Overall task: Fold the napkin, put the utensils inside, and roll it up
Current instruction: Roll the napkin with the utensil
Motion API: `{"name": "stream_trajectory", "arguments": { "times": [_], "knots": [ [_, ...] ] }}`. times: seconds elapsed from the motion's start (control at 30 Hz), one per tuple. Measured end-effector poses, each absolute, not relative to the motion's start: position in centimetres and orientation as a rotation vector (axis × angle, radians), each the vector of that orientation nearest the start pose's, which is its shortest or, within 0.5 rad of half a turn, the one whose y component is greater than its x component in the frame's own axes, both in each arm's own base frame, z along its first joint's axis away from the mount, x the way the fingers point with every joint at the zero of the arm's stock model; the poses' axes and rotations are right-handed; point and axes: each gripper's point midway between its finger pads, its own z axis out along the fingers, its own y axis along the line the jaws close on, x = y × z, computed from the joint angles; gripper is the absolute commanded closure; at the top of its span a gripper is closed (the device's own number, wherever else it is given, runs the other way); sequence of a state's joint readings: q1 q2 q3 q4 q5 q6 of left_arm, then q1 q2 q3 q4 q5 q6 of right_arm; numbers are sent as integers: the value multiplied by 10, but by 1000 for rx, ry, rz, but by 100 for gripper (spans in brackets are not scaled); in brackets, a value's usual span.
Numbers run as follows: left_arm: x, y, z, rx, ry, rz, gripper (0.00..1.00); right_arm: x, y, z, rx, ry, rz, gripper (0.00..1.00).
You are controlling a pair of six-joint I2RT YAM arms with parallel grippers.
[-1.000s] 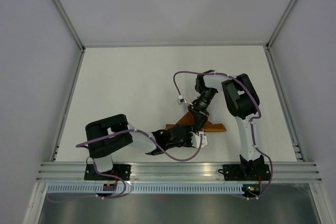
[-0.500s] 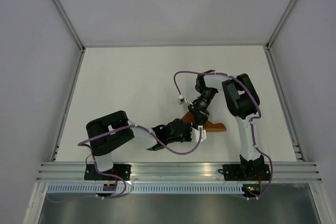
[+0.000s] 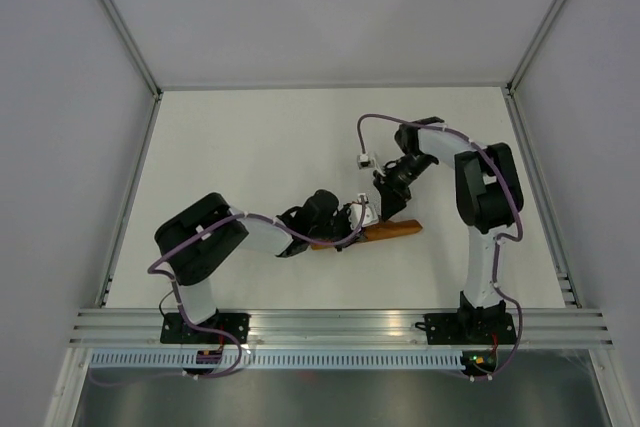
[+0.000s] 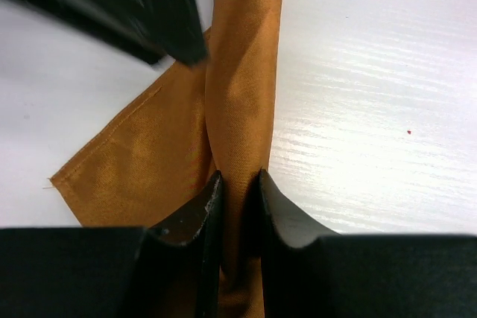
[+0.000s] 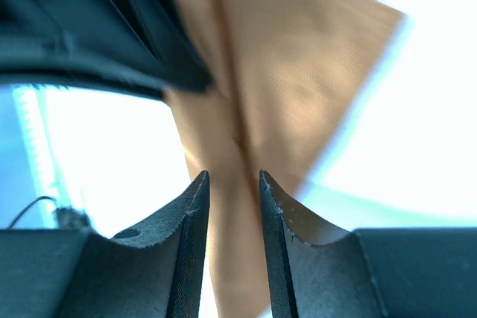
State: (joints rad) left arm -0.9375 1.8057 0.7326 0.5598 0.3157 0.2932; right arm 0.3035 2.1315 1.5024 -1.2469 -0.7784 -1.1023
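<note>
The rust-brown napkin (image 3: 396,231) lies as a narrow roll near the front middle of the table. My left gripper (image 3: 350,236) is at its left end; in the left wrist view the gripper (image 4: 238,191) is shut on the rolled cloth (image 4: 242,72), with a flat loose flap (image 4: 134,169) spreading out to the left. My right gripper (image 3: 386,214) hovers just behind the roll. In the right wrist view its jaws (image 5: 233,184) stand slightly apart over the napkin (image 5: 298,57), which passes beneath them without being pinched. No utensils are in sight.
The white table (image 3: 250,147) is ringed by an aluminium frame, with a rail (image 3: 340,325) along the near edge where both arm bases sit. A purple cable loops above the right arm (image 3: 480,197). The two grippers work close together.
My left gripper moved back onto the napkin and shut on it. The right arm swung back and lifted, its jaws loosening. The napkin went from a wedge to a narrow roll.
</note>
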Motion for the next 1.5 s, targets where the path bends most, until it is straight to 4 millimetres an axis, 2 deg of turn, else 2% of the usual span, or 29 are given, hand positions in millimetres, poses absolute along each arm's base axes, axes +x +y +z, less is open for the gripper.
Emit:
{"name": "stream_trajectory", "arguments": {
  "times": [0.13, 0.23, 0.33, 0.43, 0.53, 0.8, 0.9, 1.3, 1.5],
  "knots": [
    [228, -380, 28, 1355, 1701, -835, 98, 305, 161, 54, -1558, 2238, 1098, 61],
    [228, -379, 28, 1326, 1753, -933, 98, 332, 138, 77, -1460, 2161, 945, 61],
    [228, -379, 27, 1297, 1809, -1031, 98, 331, 123, 97, -1412, 2084, 799, 59],
    [229, -379, 25, 1263, 1864, -1129, 98, 315, 122, 108, -1425, 2001, 694, 59],
    [229, -381, 23, 1228, 1909, -1222, 98, 298, 127, 106, -1472, 1926, 625, 58],
    [222, -383, 21, 1155, 1978, -1389, 98, 240, 159, 65, -1724, 1761, 527, 54],
    [220, -383, 21, 1135, 1999, -1418, 98, 221, 172, 58, -1804, 1680, 496, 52],
    [219, -382, 20, 1094, 2081, -1515, 96, 194, 201, 34, -1945, 1509, 371, 49],
    [220, -382, 19, 1090, 2087, -1519, 96, 195, 204, 23, -1951, 1474, 269, 49]
  ]
}}
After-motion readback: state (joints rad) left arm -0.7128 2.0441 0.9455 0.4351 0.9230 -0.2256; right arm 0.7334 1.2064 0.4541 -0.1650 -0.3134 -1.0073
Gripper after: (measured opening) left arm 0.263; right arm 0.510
